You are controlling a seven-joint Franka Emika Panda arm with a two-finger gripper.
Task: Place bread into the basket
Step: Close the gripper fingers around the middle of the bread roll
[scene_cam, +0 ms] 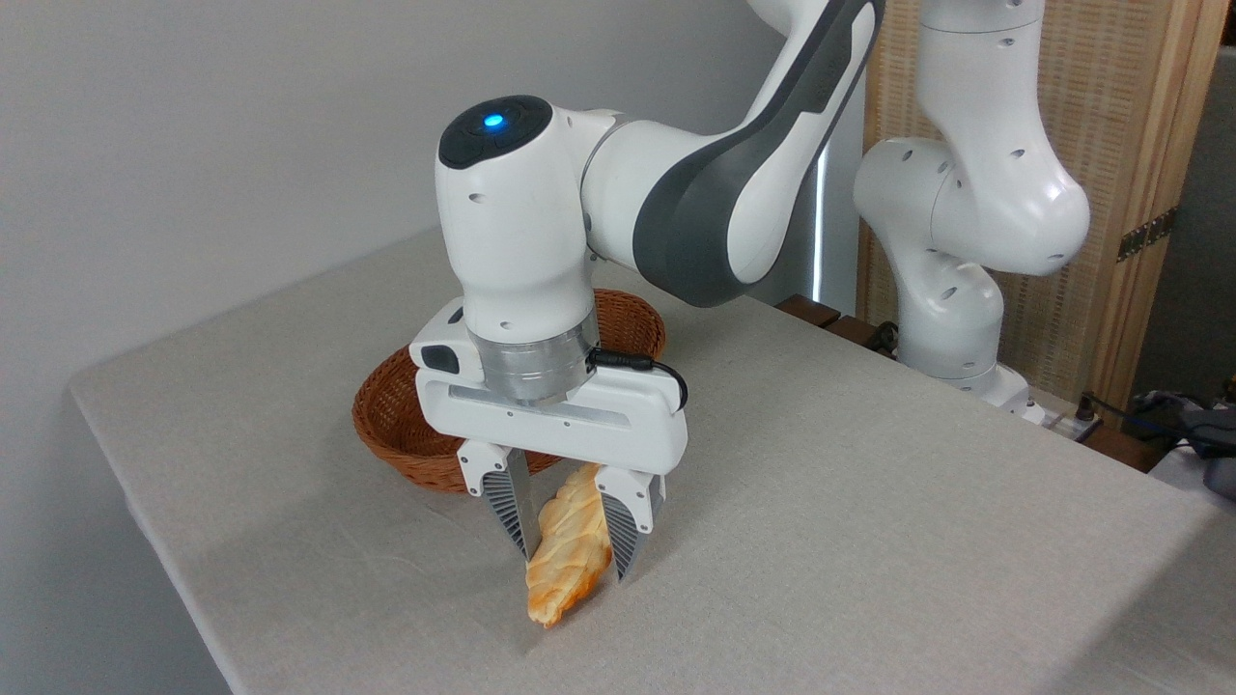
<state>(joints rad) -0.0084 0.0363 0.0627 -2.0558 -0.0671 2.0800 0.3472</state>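
Bread (570, 550) pale cream-golden w/ browner tips, basket (406, 425) reddish-brown woven wicker, table (869, 502) plain grey.

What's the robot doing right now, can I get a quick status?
Gripper starting to close on bread, fingers either side of the loaf. Basket just behind, nothing visible inside. Nothing between bread and basket.

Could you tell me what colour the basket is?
Reddish-brown wicker basket, clearest in the fixed camera.

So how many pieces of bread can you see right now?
1. The bread sits between the jaws in front of the basket; the arm hides part of the basket's inside, so more could be hidden.
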